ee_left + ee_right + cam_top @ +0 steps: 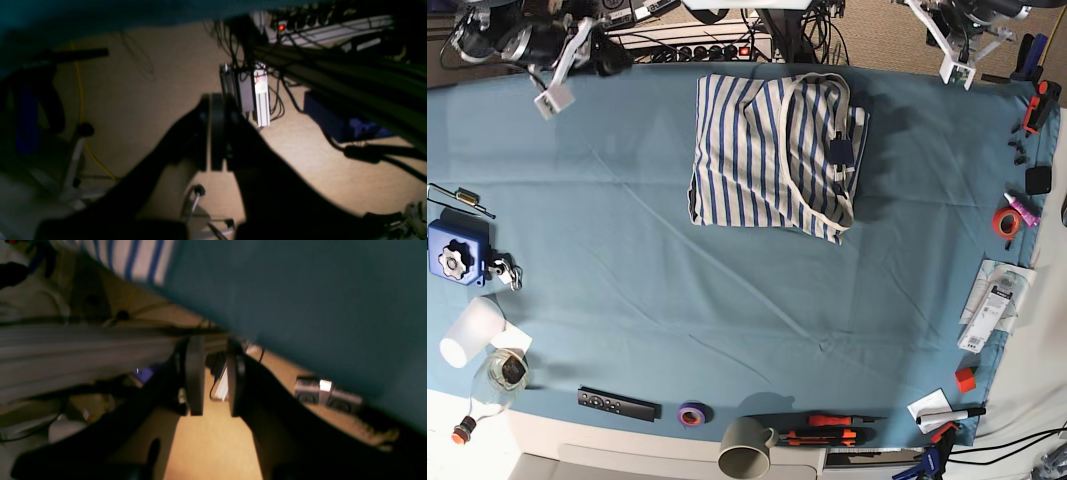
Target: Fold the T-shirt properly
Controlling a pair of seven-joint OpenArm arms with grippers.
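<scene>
The T-shirt (772, 155), white with thin blue stripes, lies folded into a rough rectangle at the far middle of the table, its cream neckline and dark label on top toward the right. A striped corner of it (136, 258) shows in the right wrist view. My right gripper (215, 343) hangs past the table's far left edge (552, 95); its fingers stand apart with nothing between them. My left gripper (217, 100) is beyond the far right corner (957, 62), fingers pressed together and empty. Neither touches the shirt.
A teal cloth (627, 260) covers the table. A blue box (455, 252), a white cup (467, 335) and a bottle (499, 372) sit at left. A remote (617, 404), tape roll (692, 413), mug (747, 450) and tools (827, 430) line the front. Small items (1012, 215) lie at right.
</scene>
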